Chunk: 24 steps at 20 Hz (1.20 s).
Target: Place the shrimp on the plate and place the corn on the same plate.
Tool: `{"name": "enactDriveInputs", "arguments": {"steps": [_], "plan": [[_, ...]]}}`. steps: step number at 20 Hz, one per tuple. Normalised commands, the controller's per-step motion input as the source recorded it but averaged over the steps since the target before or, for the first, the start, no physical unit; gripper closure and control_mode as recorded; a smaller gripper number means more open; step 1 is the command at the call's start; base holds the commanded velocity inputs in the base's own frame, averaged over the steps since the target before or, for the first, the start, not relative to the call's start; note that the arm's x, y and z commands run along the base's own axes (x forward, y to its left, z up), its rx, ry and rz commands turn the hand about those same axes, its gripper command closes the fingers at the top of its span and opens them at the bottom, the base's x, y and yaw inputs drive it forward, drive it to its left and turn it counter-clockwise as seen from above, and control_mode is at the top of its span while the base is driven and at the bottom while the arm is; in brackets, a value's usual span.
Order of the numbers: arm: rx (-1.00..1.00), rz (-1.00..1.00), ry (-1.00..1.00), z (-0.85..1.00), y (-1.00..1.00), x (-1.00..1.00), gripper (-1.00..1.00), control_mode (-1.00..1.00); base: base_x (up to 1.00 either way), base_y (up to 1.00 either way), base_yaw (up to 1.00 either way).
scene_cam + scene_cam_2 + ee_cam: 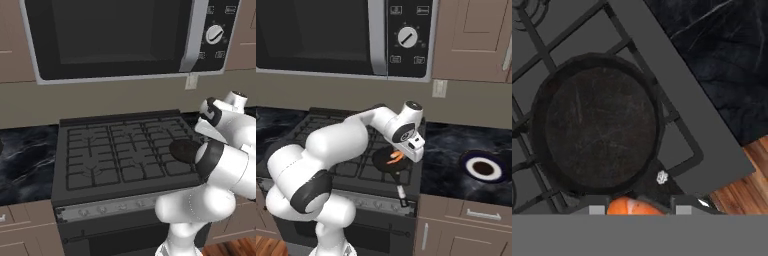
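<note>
The shrimp (633, 206), a small orange piece, sits pinched between my two finger tips at the bottom of the hand view. My gripper (636, 209) is shut on it. From the right base view the shrimp (396, 158) hangs under the hand, just above the black frying pan (387, 164); the gripper (398, 157) is over the stove's front right burner. The pan (597, 125) lies below the fingers with nothing in it. The plate (483, 167), navy-rimmed with a white ring and a dark centre, rests on the dark counter to the right of the stove, well apart from the hand.
The black gas stove (120, 150) has raised grates, and the pan (184, 150) is on its front right corner. A microwave (356, 35) hangs above it. Dark marble counter (451, 145) flanks the stove on both sides. The pan's handle (401, 192) sticks out over the stove's front edge.
</note>
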Motion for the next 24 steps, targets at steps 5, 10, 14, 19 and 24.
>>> {"name": "enactDriveInputs", "arguments": {"steps": [5, 10, 14, 19, 24], "plan": [[0.0, 0.0, 0.0, 0.0, 0.0, 0.0, 1.0, 1.0, 0.05, -0.79, 0.0], [0.0, 0.0, 0.0, 0.0, 0.0, 0.0, 1.0, 1.0, 0.33, -0.69, 0.01], [0.0, 0.0, 0.0, 0.0, 0.0, 0.0, 1.0, 1.0, 0.78, -0.62, 0.06], [0.01, 0.01, 0.0, 0.0, -0.15, 0.07, 1.0, -1.0, 0.39, -0.6, 0.05], [0.04, 0.06, 0.0, -0.01, -0.79, 0.31, 1.0, -1.0, 0.0, 0.0, 0.0]]}}
